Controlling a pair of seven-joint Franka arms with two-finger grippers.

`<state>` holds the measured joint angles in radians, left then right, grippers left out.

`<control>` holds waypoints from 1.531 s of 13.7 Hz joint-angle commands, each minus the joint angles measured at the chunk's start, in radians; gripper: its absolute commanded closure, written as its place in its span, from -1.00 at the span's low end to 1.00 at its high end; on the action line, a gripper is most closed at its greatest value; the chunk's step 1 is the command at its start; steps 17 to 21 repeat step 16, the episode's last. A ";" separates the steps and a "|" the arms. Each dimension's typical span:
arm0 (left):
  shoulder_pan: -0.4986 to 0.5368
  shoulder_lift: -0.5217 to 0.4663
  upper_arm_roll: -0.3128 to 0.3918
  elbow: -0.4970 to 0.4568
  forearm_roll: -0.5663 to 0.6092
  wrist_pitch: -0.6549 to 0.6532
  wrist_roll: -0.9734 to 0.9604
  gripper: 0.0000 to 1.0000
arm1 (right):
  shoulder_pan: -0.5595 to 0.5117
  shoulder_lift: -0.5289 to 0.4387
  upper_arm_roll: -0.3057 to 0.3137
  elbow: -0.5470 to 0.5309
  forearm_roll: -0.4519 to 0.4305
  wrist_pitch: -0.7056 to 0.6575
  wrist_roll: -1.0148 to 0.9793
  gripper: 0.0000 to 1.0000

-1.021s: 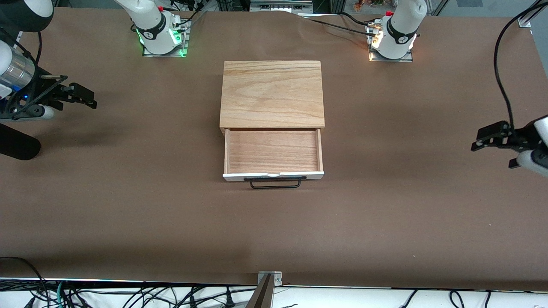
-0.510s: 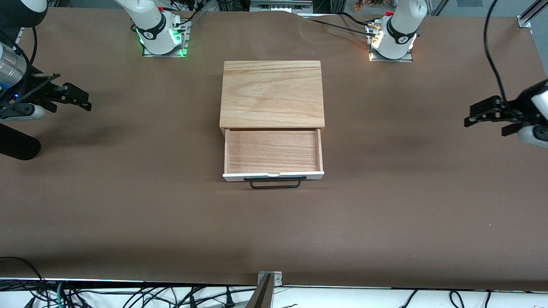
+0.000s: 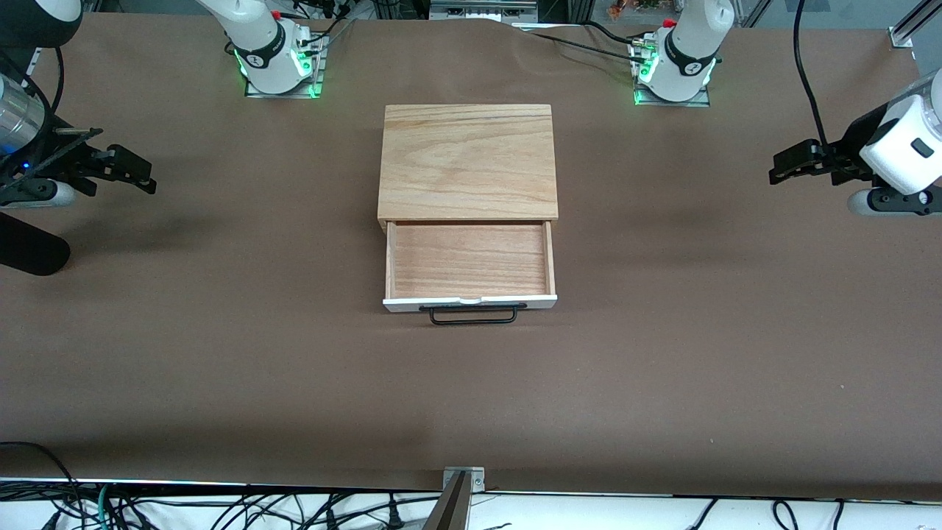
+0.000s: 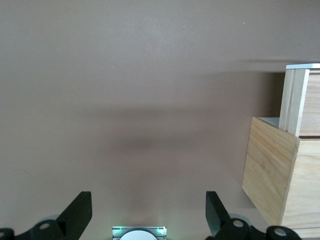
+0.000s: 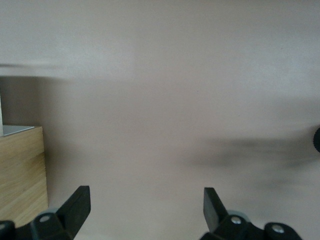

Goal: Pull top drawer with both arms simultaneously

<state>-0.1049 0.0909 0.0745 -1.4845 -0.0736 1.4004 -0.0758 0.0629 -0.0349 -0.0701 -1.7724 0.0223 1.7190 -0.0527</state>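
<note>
Now the drawer (image 3: 469, 261) stands pulled out; left pincer (image 3: 786, 165) and right pincer (image 3: 140, 173) hang wide open, empty, over the counter's (image 3: 662, 353) ends.

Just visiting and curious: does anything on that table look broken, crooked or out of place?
Nothing stands out. The top drawer sits pulled out square from the cabinet, empty and undamaged. The left gripper and the right gripper hang open over bare table at either end.

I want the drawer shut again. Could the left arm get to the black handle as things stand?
Probably yes. The left hand is open, holds nothing and hangs over bare table toward its own end. Nothing lies between it and the black handle on the pulled-out top drawer.
</note>
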 commanded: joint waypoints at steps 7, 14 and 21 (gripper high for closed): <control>0.005 -0.057 -0.022 -0.092 0.011 0.055 -0.002 -1.00 | -0.008 0.003 0.010 0.011 -0.015 -0.004 -0.003 -1.00; -0.007 -0.030 -0.024 -0.056 0.003 0.057 -0.006 -1.00 | -0.008 0.003 0.010 0.010 -0.015 -0.007 -0.003 -1.00; -0.007 -0.030 -0.022 -0.054 0.003 0.057 -0.004 -1.00 | -0.008 0.003 0.010 0.010 -0.016 -0.009 -0.003 -1.00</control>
